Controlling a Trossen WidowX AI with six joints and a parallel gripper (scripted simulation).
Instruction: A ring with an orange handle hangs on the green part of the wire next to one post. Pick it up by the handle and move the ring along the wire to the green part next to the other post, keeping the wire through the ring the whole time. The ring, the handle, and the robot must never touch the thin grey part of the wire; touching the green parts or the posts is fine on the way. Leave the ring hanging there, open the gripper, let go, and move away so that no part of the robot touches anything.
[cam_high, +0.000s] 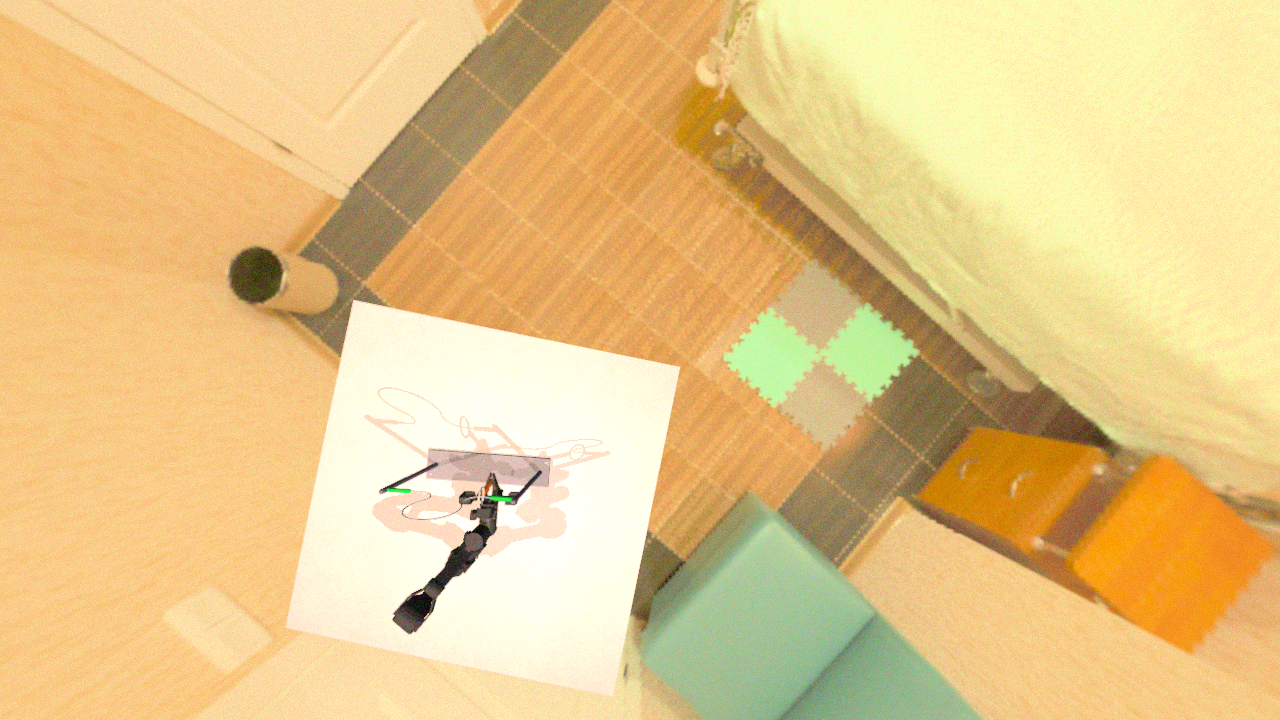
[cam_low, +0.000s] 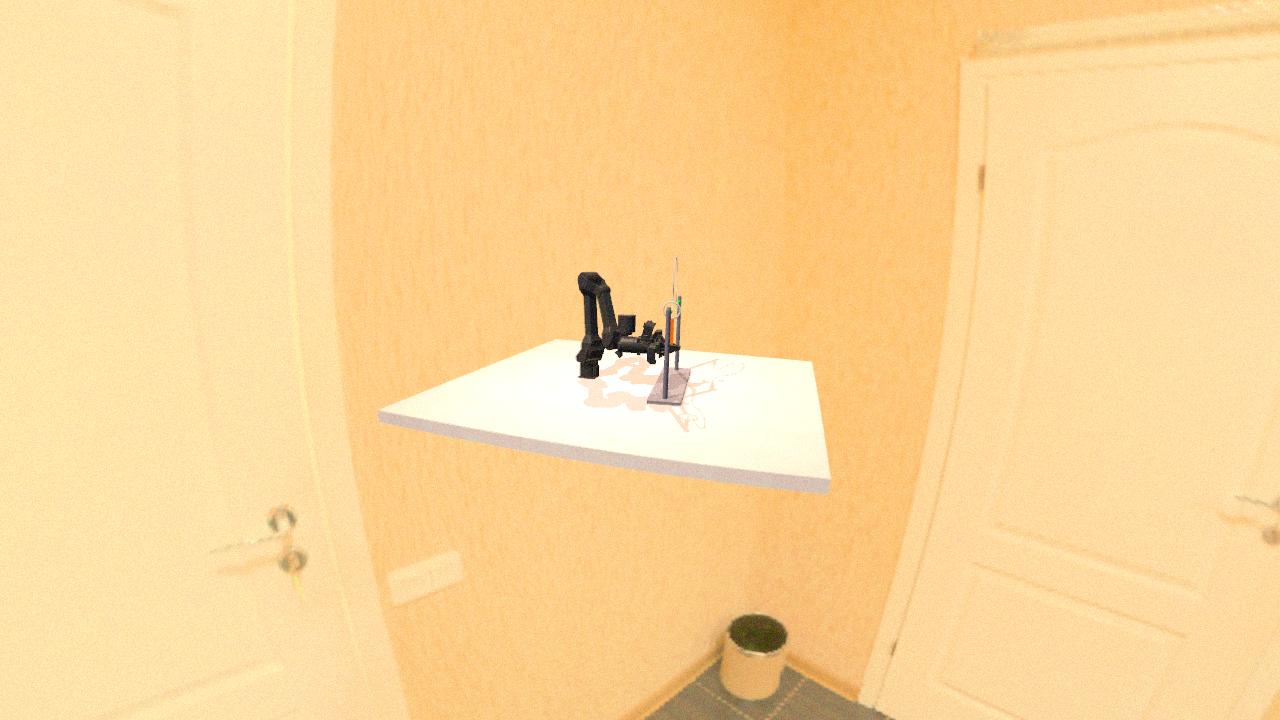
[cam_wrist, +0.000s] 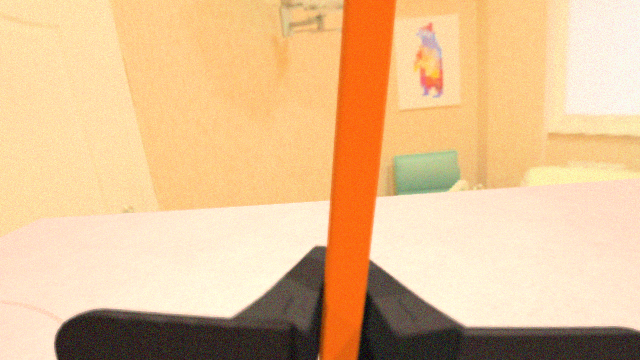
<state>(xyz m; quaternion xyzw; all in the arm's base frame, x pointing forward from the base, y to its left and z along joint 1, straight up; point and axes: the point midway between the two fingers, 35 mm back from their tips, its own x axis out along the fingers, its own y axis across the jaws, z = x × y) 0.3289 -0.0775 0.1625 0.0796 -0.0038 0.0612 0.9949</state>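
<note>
My gripper (cam_high: 491, 478) (cam_low: 676, 348) (cam_wrist: 333, 258) is shut on the orange handle (cam_high: 488, 488) (cam_low: 673, 331) (cam_wrist: 357, 150), which stands nearly upright between the fingers in the wrist view. The pale ring (cam_low: 672, 318) is above the handle, near the inner end of the right green part (cam_high: 503, 498) in the top view. The thin grey wire (cam_high: 433, 519) curves away to the left green part (cam_high: 397, 490). Whether the ring touches the wire is too small to tell. The right post (cam_high: 529, 484) (cam_low: 665, 358) stands close to my gripper; the left post (cam_high: 409, 477) (cam_low: 677, 358) is farther off.
Both posts rise from a grey base plate (cam_high: 438, 461) (cam_low: 673, 390) on the white table (cam_high: 581, 402) (cam_low: 501, 411). The wire rises in a tall arch in the exterior view. Shadows of the arm and wire lie on the table.
</note>
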